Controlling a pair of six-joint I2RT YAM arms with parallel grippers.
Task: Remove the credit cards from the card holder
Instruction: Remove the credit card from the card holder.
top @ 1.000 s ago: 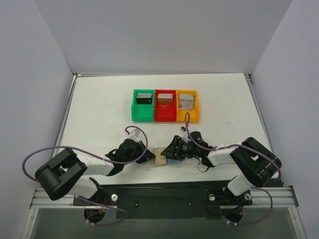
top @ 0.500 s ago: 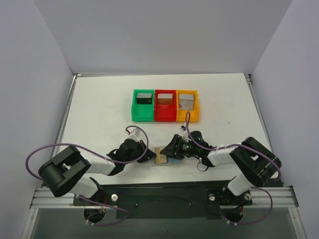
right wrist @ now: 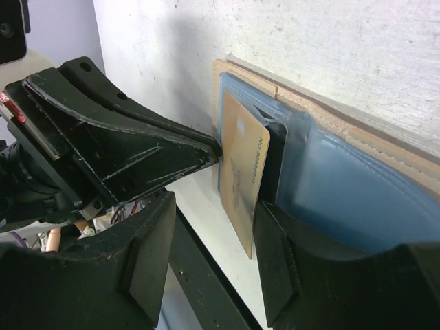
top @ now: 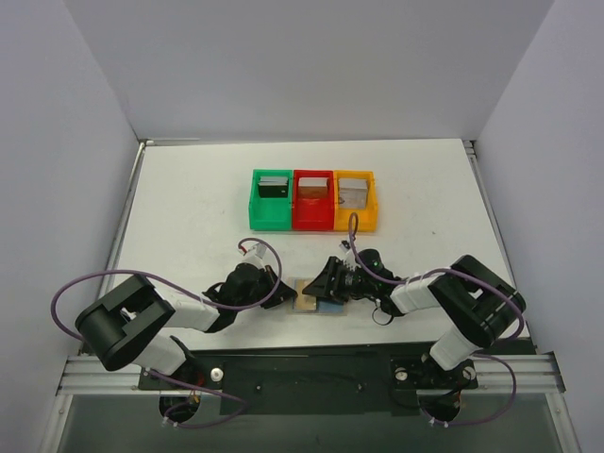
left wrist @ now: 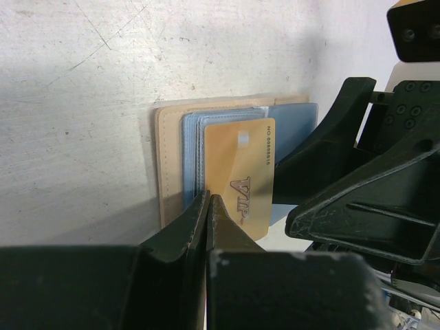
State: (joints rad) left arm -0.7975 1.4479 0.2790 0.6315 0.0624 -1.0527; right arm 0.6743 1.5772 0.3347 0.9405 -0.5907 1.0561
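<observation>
Gold VIP card juts from the card holder lying between the arms — left gripper shut empty against its edge, right gripper spread open. An edge pinch may slip — or drag the holder.

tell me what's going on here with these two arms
The left gripper has its empty jaws shut and pressed against the edge of a gold card that sticks partly out of the card holder. The right gripper, jaws open, has its fingers either side of the card's raised edge, seemingly to take it out. Three bins beyond hold cards.
</observation>
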